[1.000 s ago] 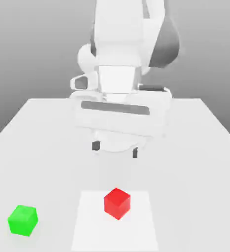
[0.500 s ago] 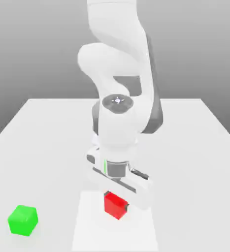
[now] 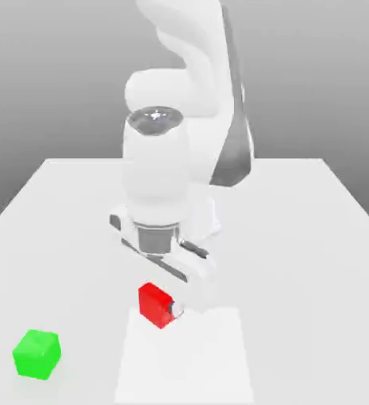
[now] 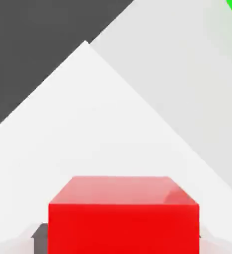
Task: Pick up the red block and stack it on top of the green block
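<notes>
Red block: The small cube is gripped in the pincer, its dark pads against opposite sides, above the pale surface near the far edge of a white square. It appears to hang clear of both, though the exact height cannot be told.

Pincer: Closed to the block's width, it holds the cube between its two fingers. An even, firm squeeze should keep the smooth faces from slipping.

Green block: The stacking target sits on the surface toward the exterior view's left, well apart from the red block and nearer that camera.

Step in hand: Carrying the red block across to the green one, by all appearances, with the grasp made and the stacking ahead.

Carry: Best done level and smoothly, with the red block's underside kept higher than the green block's top; a low approach could knock the target away.

Turn: The cubes' faces do not appear lined up, so a wrist rotation before lowering would help them sit flush.

Set-down: Center the red block over the green, descend slowly until the faces meet, then part the fingers evenly and withdraw straight up, lest a dragging pad topple the stack.
</notes>
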`<control>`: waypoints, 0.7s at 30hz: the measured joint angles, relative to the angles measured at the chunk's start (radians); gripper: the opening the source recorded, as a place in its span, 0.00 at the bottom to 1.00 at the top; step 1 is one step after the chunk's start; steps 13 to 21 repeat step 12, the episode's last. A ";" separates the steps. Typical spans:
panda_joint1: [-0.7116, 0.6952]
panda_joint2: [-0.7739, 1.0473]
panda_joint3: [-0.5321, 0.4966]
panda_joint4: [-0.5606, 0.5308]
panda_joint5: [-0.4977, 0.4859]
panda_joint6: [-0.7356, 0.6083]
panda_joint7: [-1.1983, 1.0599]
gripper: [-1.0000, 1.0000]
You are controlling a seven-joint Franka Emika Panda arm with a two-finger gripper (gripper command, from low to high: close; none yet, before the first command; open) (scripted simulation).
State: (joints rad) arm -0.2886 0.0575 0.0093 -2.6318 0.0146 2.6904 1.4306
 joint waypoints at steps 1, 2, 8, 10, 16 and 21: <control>-0.035 0.014 -0.018 0.036 0.002 -0.022 -0.013 0.00; -0.069 0.027 -0.037 0.072 0.003 -0.045 -0.025 0.00; -0.144 0.187 -0.075 0.171 0.025 0.015 -0.072 0.00; -0.147 0.217 -0.072 0.173 0.030 0.043 -0.075 1.00; -0.147 0.217 -0.072 0.173 0.030 0.043 -0.075 1.00; -0.147 0.217 -0.072 0.173 0.030 0.043 -0.075 1.00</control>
